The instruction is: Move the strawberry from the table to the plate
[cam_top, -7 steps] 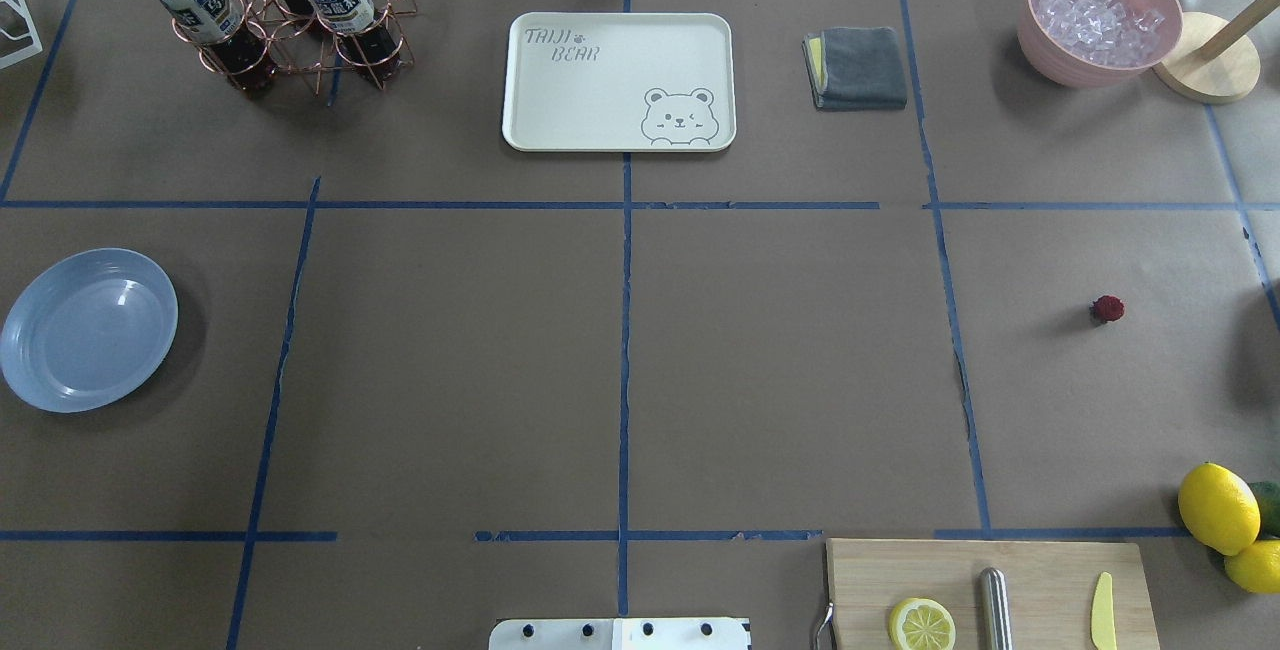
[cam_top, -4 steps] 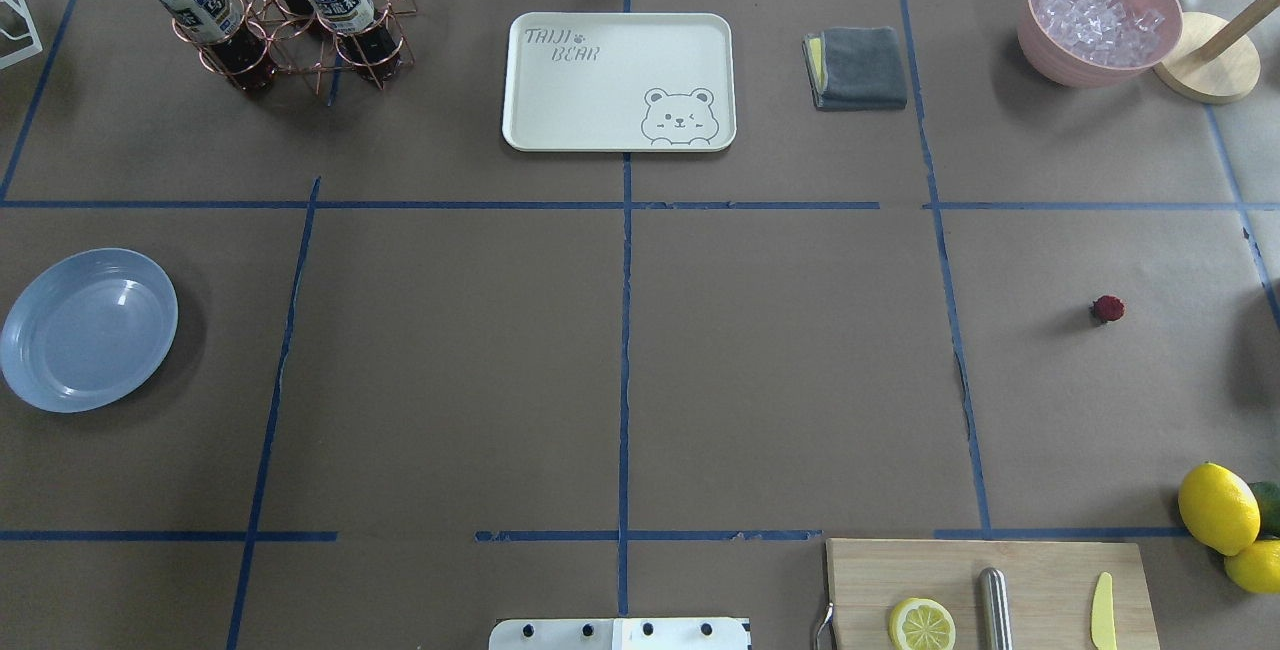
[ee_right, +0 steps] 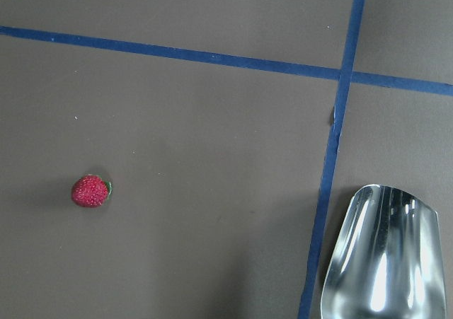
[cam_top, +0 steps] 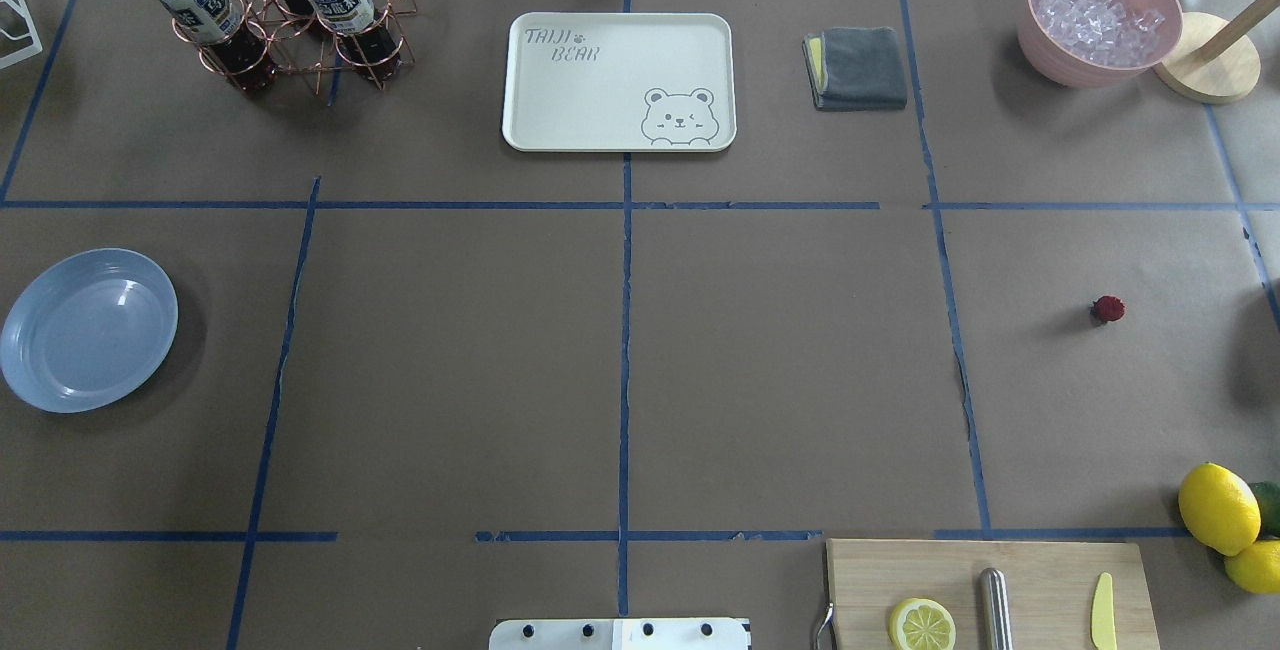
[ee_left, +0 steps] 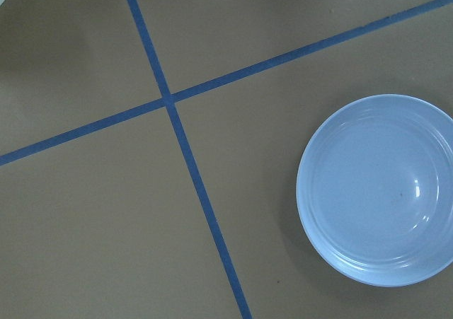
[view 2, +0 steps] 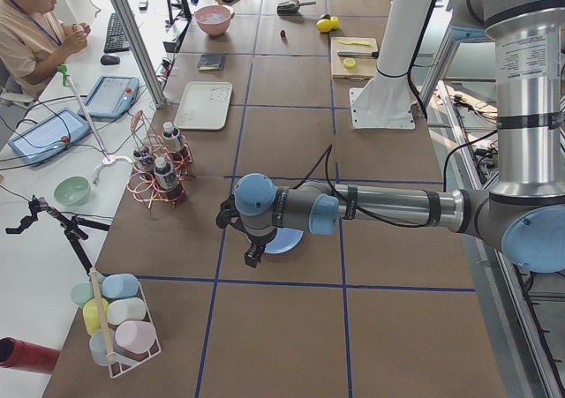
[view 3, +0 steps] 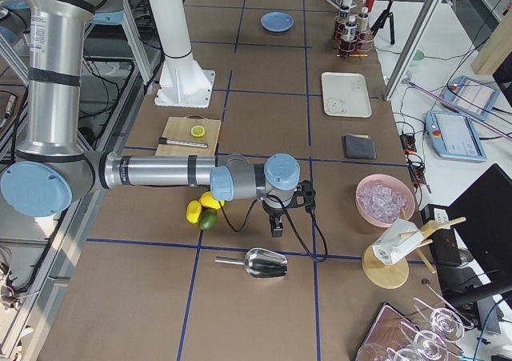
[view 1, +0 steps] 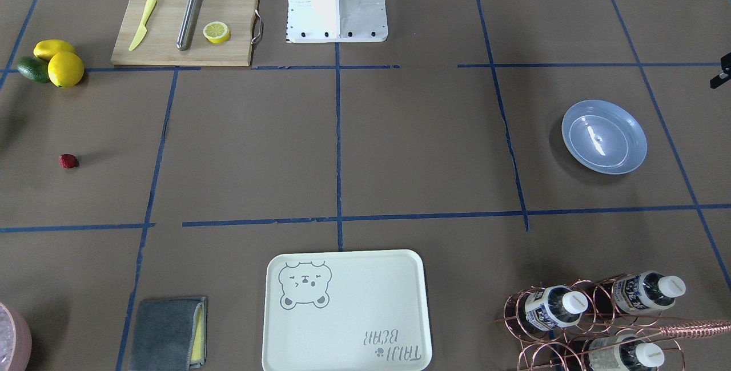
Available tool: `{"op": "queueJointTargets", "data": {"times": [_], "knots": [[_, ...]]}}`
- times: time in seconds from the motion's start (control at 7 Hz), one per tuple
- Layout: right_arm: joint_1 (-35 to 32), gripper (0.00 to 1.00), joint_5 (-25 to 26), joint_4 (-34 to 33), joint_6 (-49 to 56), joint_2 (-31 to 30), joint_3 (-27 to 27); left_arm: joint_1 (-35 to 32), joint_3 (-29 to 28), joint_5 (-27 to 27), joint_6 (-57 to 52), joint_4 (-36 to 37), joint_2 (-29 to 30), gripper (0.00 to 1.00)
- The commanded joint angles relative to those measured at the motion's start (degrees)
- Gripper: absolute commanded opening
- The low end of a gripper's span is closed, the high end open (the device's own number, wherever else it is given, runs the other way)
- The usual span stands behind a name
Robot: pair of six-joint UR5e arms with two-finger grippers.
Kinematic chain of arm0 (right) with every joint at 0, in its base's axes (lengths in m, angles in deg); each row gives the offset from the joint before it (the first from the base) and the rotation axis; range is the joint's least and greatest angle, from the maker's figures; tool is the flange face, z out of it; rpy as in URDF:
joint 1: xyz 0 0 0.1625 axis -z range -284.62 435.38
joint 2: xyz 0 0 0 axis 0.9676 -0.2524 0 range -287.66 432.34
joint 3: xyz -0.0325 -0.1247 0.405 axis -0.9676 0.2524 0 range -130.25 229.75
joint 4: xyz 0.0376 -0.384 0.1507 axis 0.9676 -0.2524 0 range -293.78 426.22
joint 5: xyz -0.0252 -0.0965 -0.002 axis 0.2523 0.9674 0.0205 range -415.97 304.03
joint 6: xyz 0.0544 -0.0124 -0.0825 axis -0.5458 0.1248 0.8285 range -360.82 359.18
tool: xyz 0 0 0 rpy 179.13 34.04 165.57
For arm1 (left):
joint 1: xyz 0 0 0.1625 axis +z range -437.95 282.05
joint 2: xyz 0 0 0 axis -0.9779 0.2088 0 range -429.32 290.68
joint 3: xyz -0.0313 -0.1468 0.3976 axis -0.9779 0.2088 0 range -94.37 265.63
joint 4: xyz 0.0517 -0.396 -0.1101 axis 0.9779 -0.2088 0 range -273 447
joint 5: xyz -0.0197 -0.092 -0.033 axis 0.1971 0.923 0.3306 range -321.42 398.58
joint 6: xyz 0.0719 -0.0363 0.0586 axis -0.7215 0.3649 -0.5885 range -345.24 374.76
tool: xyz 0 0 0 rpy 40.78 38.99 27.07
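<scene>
The strawberry (cam_top: 1107,309), a tiny dark-red berry, lies on the brown table (cam_top: 780,360) at the right; it also shows as the strawberry (view 1: 68,161) and the strawberry (ee_right: 90,191). The light blue plate (cam_top: 88,330) rests at the far left with nothing in it, seen too as the plate (ee_left: 379,192). My left gripper (view 2: 252,259) hangs above the table beside the plate, and my right gripper (view 3: 277,231) hangs over the strawberry's area. Both show only in the side views, and they are open.
A cream bear tray (cam_top: 620,80), a bottle rack (cam_top: 290,10), a grey cloth (cam_top: 858,68) and a pink bowl of ice (cam_top: 1100,15) line the far edge. A cutting board (cam_top: 1040,570), lemons (cam_top: 1218,508) and a metal scoop (ee_right: 386,255) lie near the strawberry's side.
</scene>
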Motion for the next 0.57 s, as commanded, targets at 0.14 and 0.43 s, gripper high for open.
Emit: {"op": "queueJointTargets", "data": {"times": [0.14,0.43], "knots": [[0.2,1.0,-0.1,0.0,-0.1,0.0,0.1,11.4,-14.4,-4.0,22.1,-27.7,1.0,1.0],[0.2,1.0,-0.1,-0.1,0.0,0.0,0.2,14.2,-17.8,-4.1,24.8,-29.1,3.7,0.97]]}}
